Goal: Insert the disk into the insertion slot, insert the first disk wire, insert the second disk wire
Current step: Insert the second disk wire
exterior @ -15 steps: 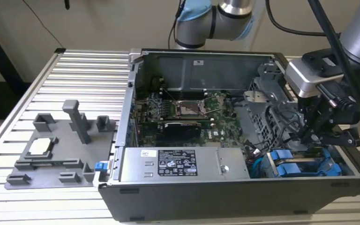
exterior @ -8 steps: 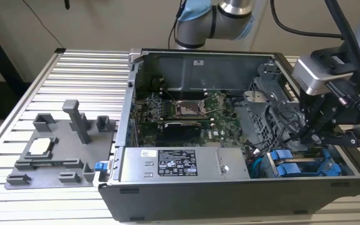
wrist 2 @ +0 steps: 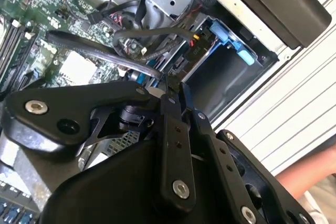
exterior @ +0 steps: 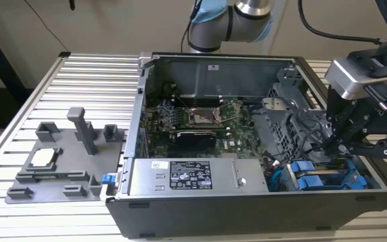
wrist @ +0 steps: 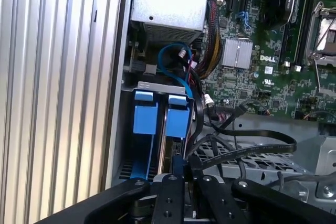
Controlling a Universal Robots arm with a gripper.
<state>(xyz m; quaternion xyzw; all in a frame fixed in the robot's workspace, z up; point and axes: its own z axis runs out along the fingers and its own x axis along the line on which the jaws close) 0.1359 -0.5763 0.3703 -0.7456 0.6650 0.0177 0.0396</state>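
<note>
Open PC case [exterior: 247, 212] lies on the ribbed metal worktop [exterior: 86, 85], w/ a grey fixture tray [exterior: 59, 161] beside it on the exterior view's left. Inside: motherboard [exterior: 200, 118], labelled power-supply box [exterior: 197, 176] along the near wall, grey drive cage [exterior: 287, 121] toward the exterior view's right.

Insertion slot [exterior: 328, 179] sits in the case's near corner on the exterior view's right; blue bracket tabs stand in it side by side, so the disk [wrist: 177, 121] appears seated there, though its metal body is hidden.

Tool [exterior: 334, 148] hangs just above the cage edge next to the slot, among black cables [wrist: 247, 148]. In both wrist views its fingers [wrist 2: 170, 129] are closed narrow; tips look pinched at a black cable end, but can't tell for sure whether it's gripped. Blue cable [wrist: 173, 64] loops behind the tabs.
</note>
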